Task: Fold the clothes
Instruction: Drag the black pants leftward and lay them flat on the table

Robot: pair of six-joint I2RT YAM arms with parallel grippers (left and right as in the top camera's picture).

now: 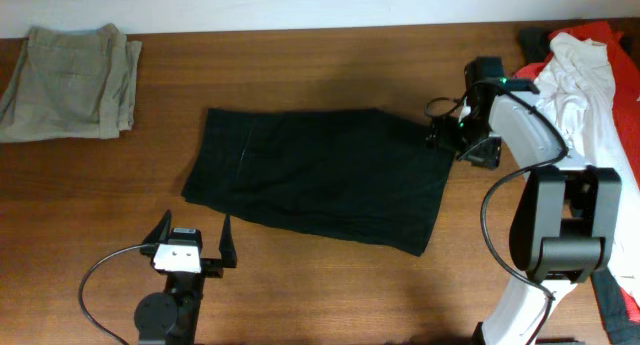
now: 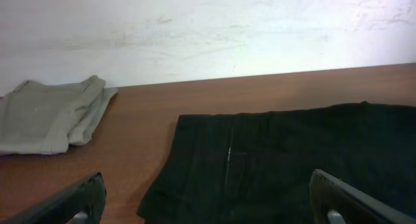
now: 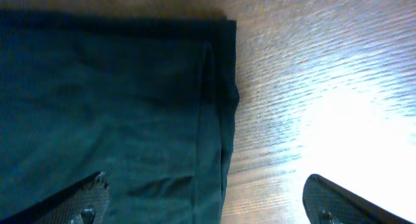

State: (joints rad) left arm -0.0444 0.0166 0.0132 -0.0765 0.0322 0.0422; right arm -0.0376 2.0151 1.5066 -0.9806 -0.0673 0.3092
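Bench (image 1: 330,285): black shorts (image 1: 320,175) lie flat mid-bench. A khaki garment (image 1: 70,80) sits folded well off their far-left corner, and a white-and-red pile (image 1: 585,65) lies beyond their right edge. The step looks like taking the shorts' right edge and folding it leftward. You should pinch both layers at the hem, lift low and match the corners. The right end effector (image 3: 208,198) straddles that right edge, spread wide and empty. The left end effector (image 1: 195,230) is just short of the shorts' near edge, also spread wide, gripping nothing.

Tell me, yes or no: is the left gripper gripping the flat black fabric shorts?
No; the left gripper stands open above the brown wooden table, short of the black fabric shorts.
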